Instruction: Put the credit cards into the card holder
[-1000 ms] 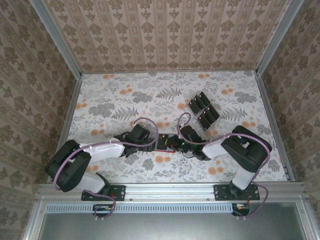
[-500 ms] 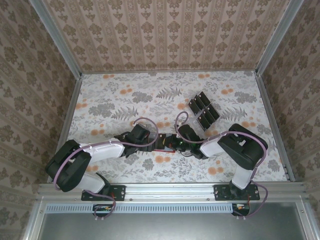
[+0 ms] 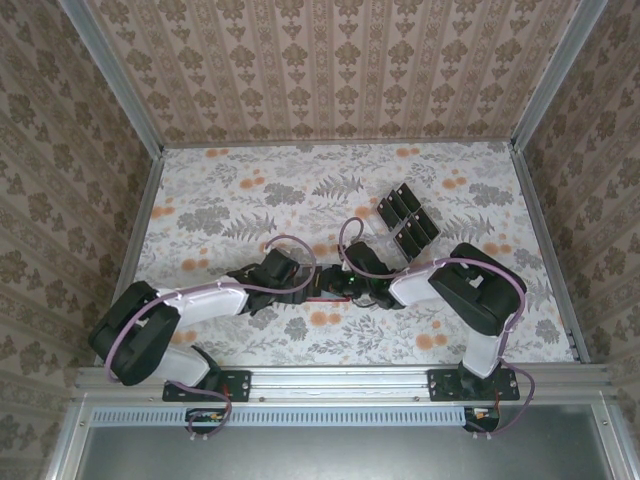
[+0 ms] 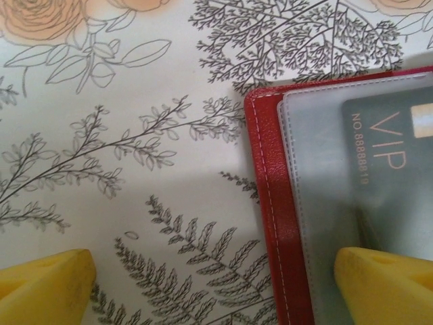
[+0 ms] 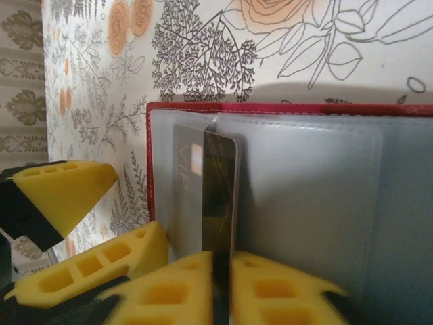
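Bottom centre: right gripper (image 5: 222, 284) is seating a credit card (image 5: 220, 196) in the card holder (image 5: 304, 203), fingers narrow, grip unclear; left gripper (image 4: 213, 284) wide. Next, likely: release.

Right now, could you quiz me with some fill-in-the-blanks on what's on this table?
The wallet is coloured ___.
The right jaws pinch a card standing on its ___.
The left jaws stand ___.
The sleeved card reads ___.
Missing: red, edge, open, VIP.
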`<state>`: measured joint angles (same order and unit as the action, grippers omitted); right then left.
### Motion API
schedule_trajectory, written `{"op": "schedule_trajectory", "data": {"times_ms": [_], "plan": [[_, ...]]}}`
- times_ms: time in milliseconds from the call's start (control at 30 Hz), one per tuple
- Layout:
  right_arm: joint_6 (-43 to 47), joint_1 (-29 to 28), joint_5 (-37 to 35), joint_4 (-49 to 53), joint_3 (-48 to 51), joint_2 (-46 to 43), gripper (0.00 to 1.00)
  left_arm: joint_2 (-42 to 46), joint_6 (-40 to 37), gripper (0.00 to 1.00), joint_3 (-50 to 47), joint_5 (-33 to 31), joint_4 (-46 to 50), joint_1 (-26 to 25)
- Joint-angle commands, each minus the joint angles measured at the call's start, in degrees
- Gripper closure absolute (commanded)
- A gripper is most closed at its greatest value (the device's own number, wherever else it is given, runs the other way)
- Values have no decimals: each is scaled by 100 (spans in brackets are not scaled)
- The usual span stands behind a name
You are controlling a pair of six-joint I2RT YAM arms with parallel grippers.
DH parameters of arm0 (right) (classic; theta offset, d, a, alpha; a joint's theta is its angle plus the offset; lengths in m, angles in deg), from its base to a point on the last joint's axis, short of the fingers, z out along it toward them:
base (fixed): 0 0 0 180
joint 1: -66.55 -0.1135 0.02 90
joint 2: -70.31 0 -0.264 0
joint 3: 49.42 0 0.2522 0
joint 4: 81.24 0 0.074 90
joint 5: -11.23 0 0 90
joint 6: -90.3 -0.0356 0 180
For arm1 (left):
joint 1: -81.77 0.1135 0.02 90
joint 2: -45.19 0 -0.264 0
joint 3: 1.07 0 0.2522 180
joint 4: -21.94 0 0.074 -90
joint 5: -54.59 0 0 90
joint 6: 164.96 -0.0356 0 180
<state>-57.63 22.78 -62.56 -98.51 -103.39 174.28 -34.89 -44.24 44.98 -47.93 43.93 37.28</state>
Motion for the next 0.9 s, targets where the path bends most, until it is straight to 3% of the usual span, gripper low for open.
{"op": "schedule_trajectory", "data": {"times_ms": [0, 133, 233, 700, 867], "plan": [[258, -44, -11, 915, -112, -35, 65, 169, 74, 0, 11, -102, 688, 63], [450, -52, -164, 1422, -179, -418, 49, 404, 59, 0, 44, -103, 815, 188], [594, -52, -283, 1811, -231, -626, 46, 572, 41, 0, 35, -85, 870, 299], [1512, 32, -629, 3733, -1236, -969, 46, 624, -15, 0, -72, 102, 832, 469], [1916, 21, -951, 4678, -1762, -852, 51, 495, -5, 0, -127, 162, 717, 475]]}}
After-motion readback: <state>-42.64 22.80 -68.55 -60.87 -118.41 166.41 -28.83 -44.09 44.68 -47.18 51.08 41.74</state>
